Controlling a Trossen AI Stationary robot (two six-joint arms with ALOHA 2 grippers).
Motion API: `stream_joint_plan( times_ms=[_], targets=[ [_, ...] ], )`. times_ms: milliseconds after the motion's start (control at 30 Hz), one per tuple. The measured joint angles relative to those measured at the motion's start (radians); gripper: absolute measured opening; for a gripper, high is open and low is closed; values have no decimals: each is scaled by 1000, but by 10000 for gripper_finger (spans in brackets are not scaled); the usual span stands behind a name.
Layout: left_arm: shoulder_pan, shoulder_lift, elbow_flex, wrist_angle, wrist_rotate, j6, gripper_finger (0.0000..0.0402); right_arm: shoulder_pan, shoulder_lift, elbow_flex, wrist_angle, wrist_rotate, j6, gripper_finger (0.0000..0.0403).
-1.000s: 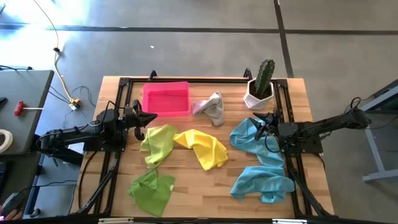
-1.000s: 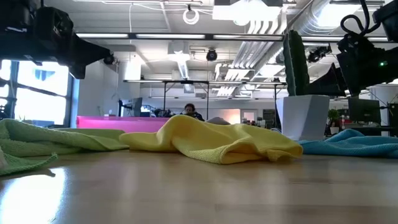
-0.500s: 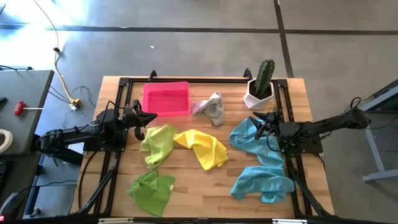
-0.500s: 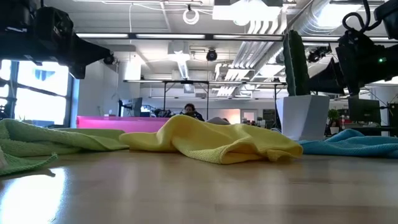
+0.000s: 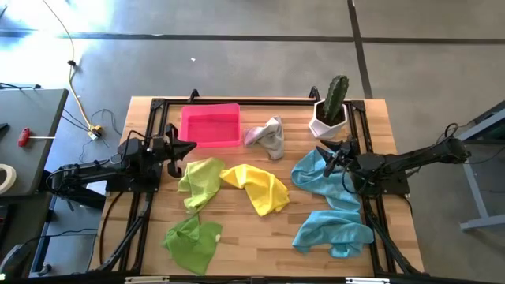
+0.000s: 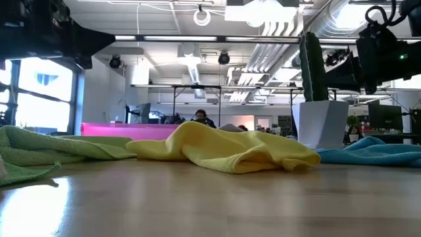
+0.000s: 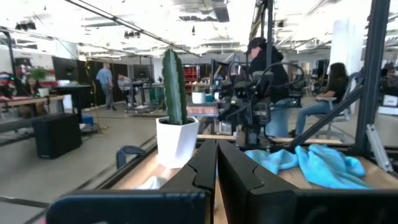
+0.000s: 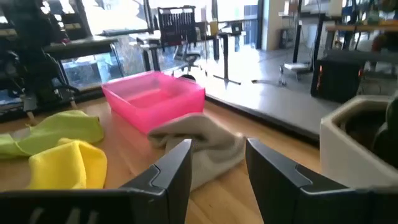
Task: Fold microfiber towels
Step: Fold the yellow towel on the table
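Note:
Six crumpled microfiber towels lie flat on the wooden table: lime [image 5: 201,180], yellow [image 5: 256,187], green [image 5: 192,241], grey [image 5: 267,136], and two light blue ones [image 5: 323,177] [image 5: 333,231]. My left gripper [image 5: 188,148] hovers shut at the table's left edge, above and just left of the lime towel; its fingers [image 7: 216,165] meet with nothing between them. My right gripper [image 5: 322,150] hovers open at the right edge, over the far end of the upper blue towel. In its wrist view the gap [image 8: 217,155] is empty, and the grey towel [image 8: 205,140] lies beyond.
A pink plastic tray [image 5: 210,124] stands at the far side, left of centre. A potted cactus in a white pot [image 5: 330,110] stands at the far right corner, close behind my right gripper. A black frame [image 5: 237,102] borders the table. Bare wood shows at the near centre.
Both grippers have tipped their fingers upward a little while staying where they were; in the low view both dark arms show higher. The towels have not moved.

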Motion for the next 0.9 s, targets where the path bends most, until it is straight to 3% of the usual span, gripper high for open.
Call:
stream_joint_plan(
  times_ms=[167, 567, 900],
  targets=[
    [0, 0, 0, 0, -47, -1, 18, 0, 0, 0, 112, -18, -115, 142],
    [0, 0, 8, 118, -29, 9, 116, 0, 0, 0, 283, -127, -238, 142],
    [0, 135, 132, 127, -6, -56, 114, 0, 1, 0, 462, -186, -417, 142]
  ],
)
